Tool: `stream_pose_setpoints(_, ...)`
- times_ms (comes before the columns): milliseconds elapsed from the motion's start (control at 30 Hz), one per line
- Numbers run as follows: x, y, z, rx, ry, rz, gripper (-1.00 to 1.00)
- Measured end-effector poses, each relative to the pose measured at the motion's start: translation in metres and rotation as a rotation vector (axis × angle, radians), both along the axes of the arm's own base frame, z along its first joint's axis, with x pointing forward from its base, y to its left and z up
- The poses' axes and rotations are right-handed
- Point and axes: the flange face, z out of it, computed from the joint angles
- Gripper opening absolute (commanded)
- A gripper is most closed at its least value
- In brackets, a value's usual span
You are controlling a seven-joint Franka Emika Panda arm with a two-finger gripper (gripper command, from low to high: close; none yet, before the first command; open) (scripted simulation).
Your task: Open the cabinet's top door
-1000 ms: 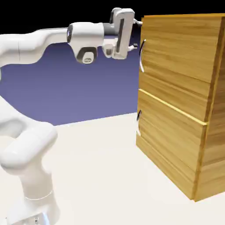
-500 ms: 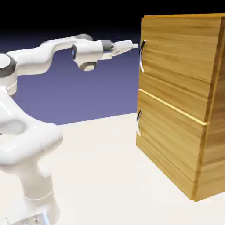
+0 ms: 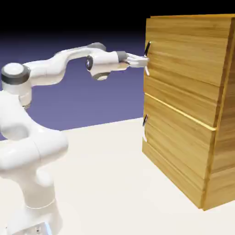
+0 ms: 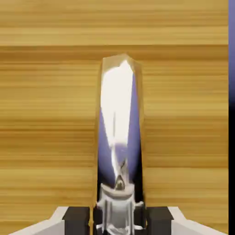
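Exterior view: the cabinet (image 3: 190, 105) stands on the table (image 3: 114, 183) at the right, its right side cut off by the frame edge. The top door (image 3: 186, 53) fills the upper half of the front and is just barely ajar. Its handle (image 3: 147, 57) sits at the door's left edge, next to the open backdrop. The lower door (image 3: 176, 147) carries its own handle (image 3: 144, 128) at the same edge, well below. A wide stretch of bare table lies between the arm's base and the cabinet. The air to the left of the doors is open, apart from the arm itself.

The arm (image 3: 55, 69) reaches level from the left, and the gripper (image 3: 141, 60) meets the top handle at the door's edge. At this size the fingertips merge with the handle, so the contact itself is hard to make out.

Hand view: wood planks fill nearly the whole frame, with a thin strip of backdrop at the right edge. The handle (image 4: 118, 128) rises as a glossy, reflective bar straight up the middle. Its base passes between the two dark fingers (image 4: 76, 220) at the bottom. The fingers flank the handle closely on both sides and appear to be clasping it, though the contact faces are hidden behind the bar.
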Motion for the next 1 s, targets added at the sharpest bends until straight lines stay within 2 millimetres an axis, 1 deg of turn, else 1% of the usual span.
stream_pose_setpoints(233,-0.055,-0.025,0.000,0.004,-0.001,0.130,-1.00)
stream_pose_setpoints(467,-0.113,-0.060,0.000,0.004,-0.001,0.274,-1.00)
stream_pose_setpoints(633,-0.151,-0.091,0.000,-0.001,0.001,0.373,-1.00)
stream_pose_setpoints(800,-0.195,-0.136,0.001,0.001,0.001,0.507,-1.00)
stream_pose_setpoints(900,-0.214,-0.160,0.001,0.001,0.001,0.571,-1.00)
stream_pose_setpoints(1000,-0.228,-0.181,0.001,0.001,0.001,0.626,-1.00)
